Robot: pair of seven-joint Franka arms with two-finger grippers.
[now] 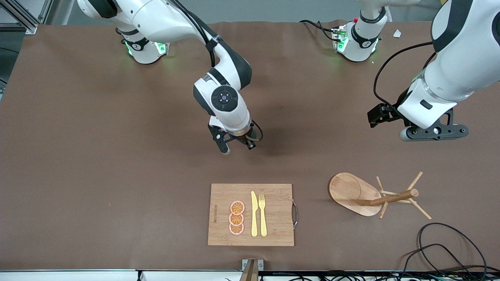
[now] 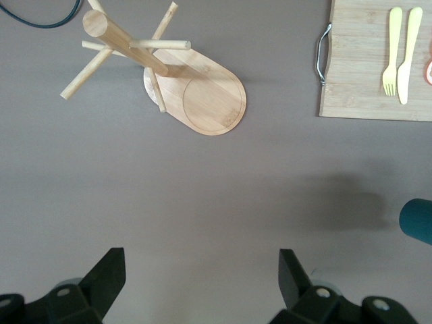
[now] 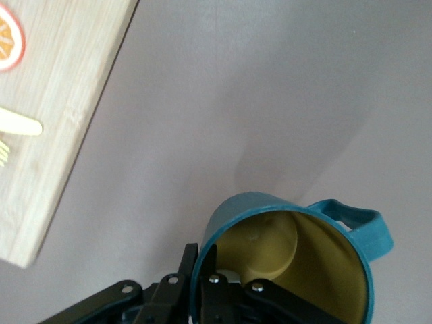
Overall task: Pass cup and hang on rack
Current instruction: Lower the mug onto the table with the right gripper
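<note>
My right gripper (image 3: pixel 202 262) is shut on the rim of the cup (image 3: pixel 290 263), one finger inside and one outside. The cup is dark teal with a mustard-yellow inside, and its loop handle (image 3: pixel 358 226) points away from the fingers. In the front view the right gripper (image 1: pixel 244 140) hangs over the middle of the table and its hand hides most of the cup. The cup's edge (image 2: pixel 418 219) also shows in the left wrist view. The rack (image 1: pixel 353 193) stands nearer the front camera, toward the left arm's end. My left gripper (image 1: pixel 433 134) hangs open and holds nothing, its jaws (image 2: pixel 202 263) wide above bare table, with the rack (image 2: pixel 202 94) below it.
A bamboo cutting board (image 1: pixel 273 230) with a metal handle lies near the front edge. It carries orange slices (image 1: pixel 236 217), a yellow knife (image 1: pixel 254 214) and a yellow fork (image 1: pixel 262 214). Black cables (image 1: pixel 449 249) loop at the front corner by the rack.
</note>
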